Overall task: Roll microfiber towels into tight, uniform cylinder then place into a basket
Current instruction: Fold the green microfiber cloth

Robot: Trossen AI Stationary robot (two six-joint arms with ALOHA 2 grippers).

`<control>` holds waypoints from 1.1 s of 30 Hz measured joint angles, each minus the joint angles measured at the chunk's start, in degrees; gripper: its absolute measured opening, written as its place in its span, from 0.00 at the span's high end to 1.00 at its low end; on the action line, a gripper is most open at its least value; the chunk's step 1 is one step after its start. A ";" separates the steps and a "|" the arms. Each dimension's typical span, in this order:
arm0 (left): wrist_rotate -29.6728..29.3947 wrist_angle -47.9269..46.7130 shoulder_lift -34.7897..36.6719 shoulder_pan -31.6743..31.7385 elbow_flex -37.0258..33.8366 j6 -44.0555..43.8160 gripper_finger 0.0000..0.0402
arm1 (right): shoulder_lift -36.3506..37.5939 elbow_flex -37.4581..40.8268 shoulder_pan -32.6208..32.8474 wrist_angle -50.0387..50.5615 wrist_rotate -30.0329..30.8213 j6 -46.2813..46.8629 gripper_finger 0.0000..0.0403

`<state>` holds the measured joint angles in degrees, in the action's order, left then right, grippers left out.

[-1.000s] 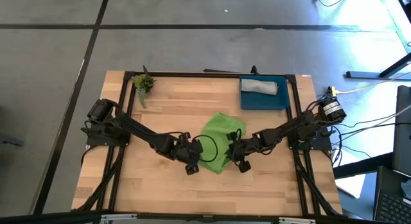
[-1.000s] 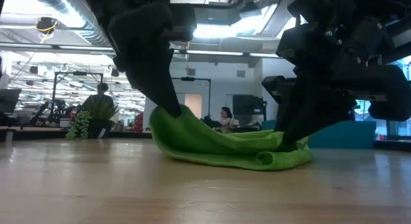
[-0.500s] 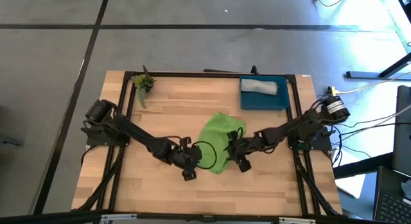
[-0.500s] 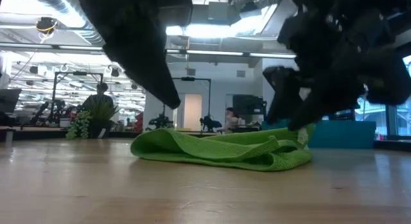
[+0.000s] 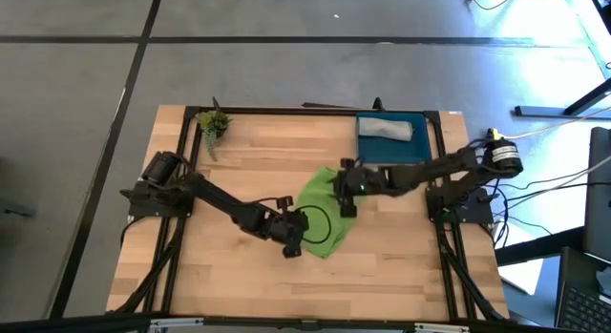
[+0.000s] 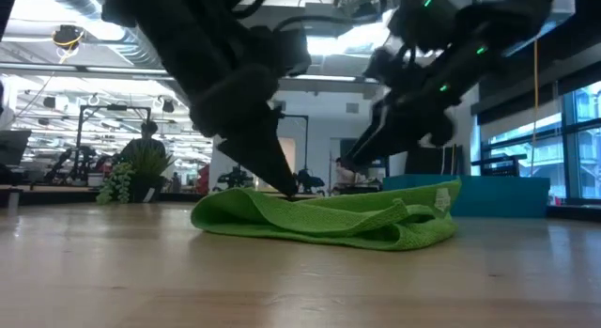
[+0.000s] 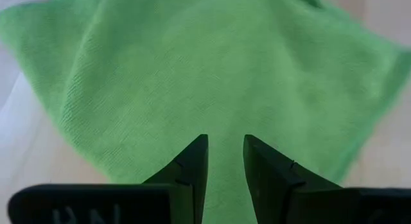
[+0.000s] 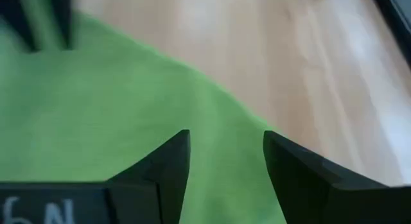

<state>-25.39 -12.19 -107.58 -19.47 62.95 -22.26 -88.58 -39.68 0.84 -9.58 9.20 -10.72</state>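
The left tool (image 5: 296, 245) hangs low over the near left edge of the bright lime-green microfiber towel (image 5: 326, 212), its two dark fingers (image 7: 190, 165) spread a little with bare cloth showing between them, pinching nothing. The right tool (image 5: 346, 201) hovers over the towel's far right part, fingers (image 8: 168, 161) likewise parted and empty. Both dark arms reach inward from the sides of the pale wooden plank tabletop (image 5: 239, 171), which stands on a grey floor marked with dark lines. Across the tabletop lies an open room with ceiling lights, windows and a person (image 6: 148, 132) in the distance. A small green potted plant (image 5: 213, 123) stands at the far left corner. The green towel lies crumpled and loosely folded at mid-tabletop, not rolled. The shallow dark-blue rectangular plastic basket (image 5: 391, 149) sits at the far right, holding a rolled light-grey towel (image 5: 386, 129).
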 joint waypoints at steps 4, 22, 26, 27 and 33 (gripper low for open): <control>-0.15 -0.04 -0.19 0.95 -0.01 0.31 0.78 | -2.55 0.02 -5.21 -0.36 -2.37 -1.51 0.52; 4.19 1.23 -4.54 0.44 0.19 -0.09 0.78 | -10.69 0.04 -12.77 -5.44 -0.64 -5.54 0.52; 5.05 2.30 -4.58 -0.87 0.17 -0.07 0.78 | -10.69 0.04 -14.17 -7.46 -0.68 -6.37 0.52; 5.28 2.62 -4.61 -1.19 0.15 -0.08 0.78 | -10.69 0.04 -14.40 -8.04 -0.66 -6.32 0.52; 3.40 1.89 -3.47 -1.76 -0.13 0.20 0.78 | -9.20 0.09 -14.44 -9.68 -0.75 -6.43 0.52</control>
<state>-21.99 -10.30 -111.05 -21.23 62.82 -22.06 -97.77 -39.59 -13.60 -19.27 8.45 -17.15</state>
